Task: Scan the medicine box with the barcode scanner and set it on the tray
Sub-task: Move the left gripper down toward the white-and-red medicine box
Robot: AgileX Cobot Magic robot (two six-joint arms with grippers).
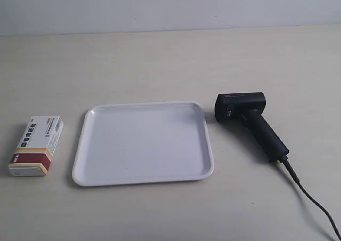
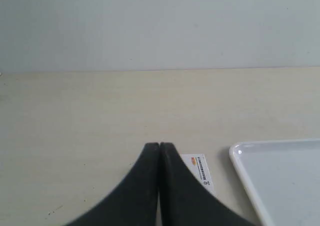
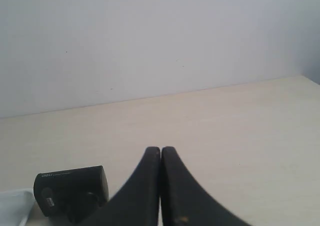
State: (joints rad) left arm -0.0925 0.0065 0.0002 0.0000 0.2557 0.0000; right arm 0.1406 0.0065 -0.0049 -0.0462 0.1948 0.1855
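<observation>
while both fingers (image 2: 159, 151) (image 3: 160, 153) press together, spread first, then grip box (image 1: 36, 145) by long sides, barcode clear of pads.

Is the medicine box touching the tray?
Apart. The exterior view shows a strip of bare table between the box and the tray.

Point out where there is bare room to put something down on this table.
The tray is empty inside its rim. Bare tabletop runs behind all three things to the wall, and in front of them. The strip between the medicine box and the tray is narrow. The scanner and its cable take up the side beyond the tray.
</observation>
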